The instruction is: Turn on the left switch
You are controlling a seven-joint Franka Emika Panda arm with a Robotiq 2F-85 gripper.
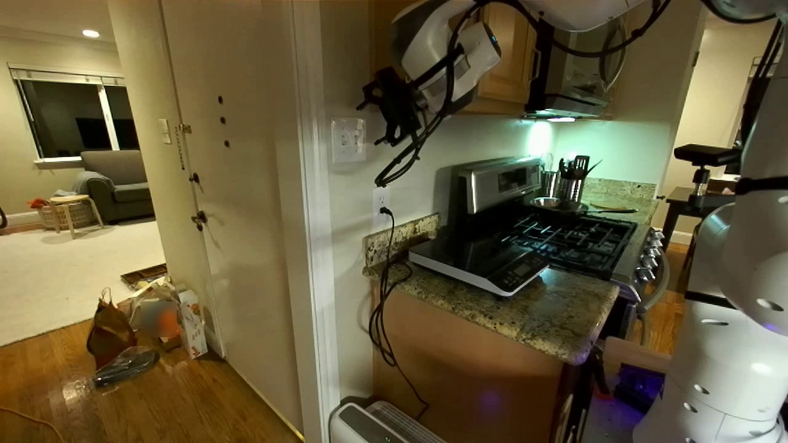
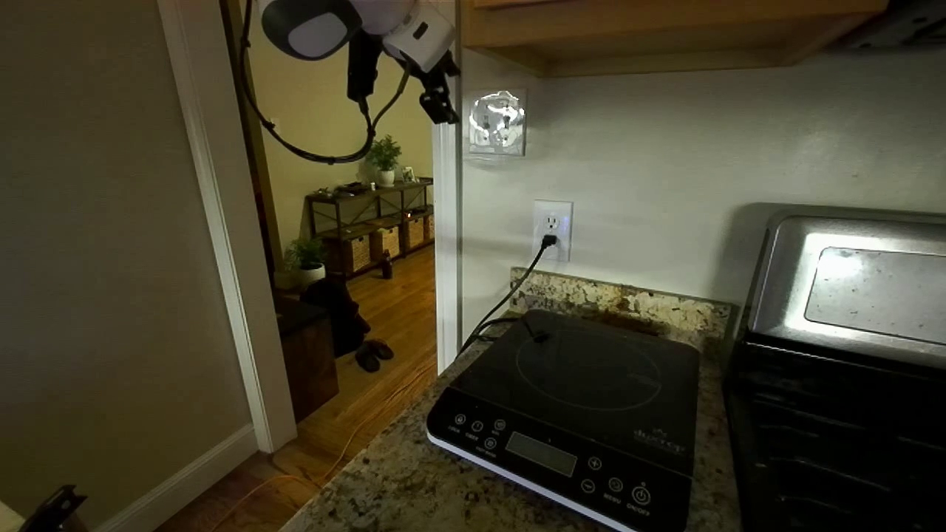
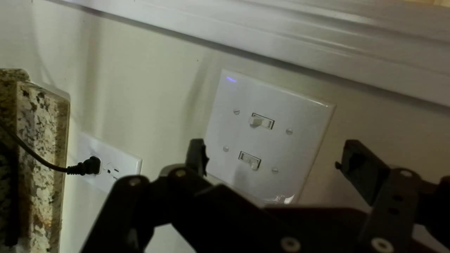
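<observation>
A pale wall plate (image 3: 302, 140) with two small white toggle switches shows in the wrist view, turned about a quarter turn. It also shows in both exterior views (image 1: 348, 155) (image 2: 497, 148). The left switch (image 3: 257, 121) is the upper one in the wrist view, on the door-trim side; its lever points toward the outlet side, so down. The right switch (image 3: 250, 161) has its lever pointing the opposite way, up. My gripper (image 3: 276, 154) is open and empty, its fingers spread in front of the plate, apparently not touching it. It also shows in both exterior views (image 1: 369, 125) (image 2: 442, 96).
An outlet plate (image 2: 553, 214) with a black cord plugged in sits below the switch plate. White door trim (image 3: 316, 38) runs beside it. A wooden cabinet (image 2: 665, 55) hangs above right. An induction cooktop (image 2: 591, 369) stands on the granite counter (image 1: 492, 320) beside the stove (image 1: 572, 240).
</observation>
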